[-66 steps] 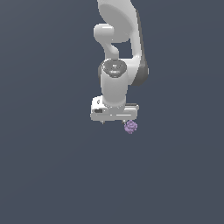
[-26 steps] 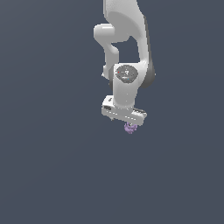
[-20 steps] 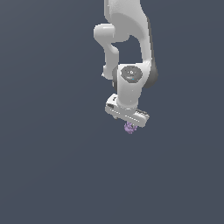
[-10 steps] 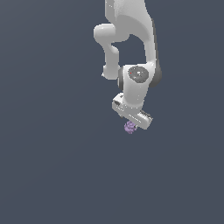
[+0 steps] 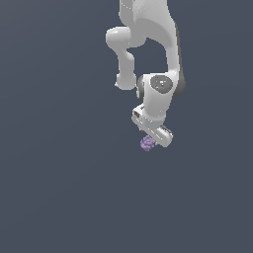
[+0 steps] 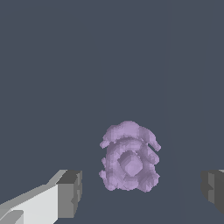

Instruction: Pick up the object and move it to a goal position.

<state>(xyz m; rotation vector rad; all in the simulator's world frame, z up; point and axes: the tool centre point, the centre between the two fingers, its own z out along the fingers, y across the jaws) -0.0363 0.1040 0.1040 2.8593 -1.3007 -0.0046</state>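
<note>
The object (image 5: 147,143) is a small pale-purple knobbly cluster lying on the dark grey floor. In the exterior view it shows just below the white gripper (image 5: 149,138), partly covered by the hand. In the wrist view the object (image 6: 129,158) lies between the two fingertips, with a gap on each side. One dark fingertip (image 6: 70,193) and the other (image 6: 213,189) stand wide apart, so the gripper (image 6: 141,192) is open and touches nothing.
The white arm (image 5: 148,49) rises above the gripper toward the top of the exterior view. The dark grey floor (image 5: 59,188) shows no other object.
The wrist has turned and the gripper has moved toward the exterior view's right, over the object. The object has stayed where it was.
</note>
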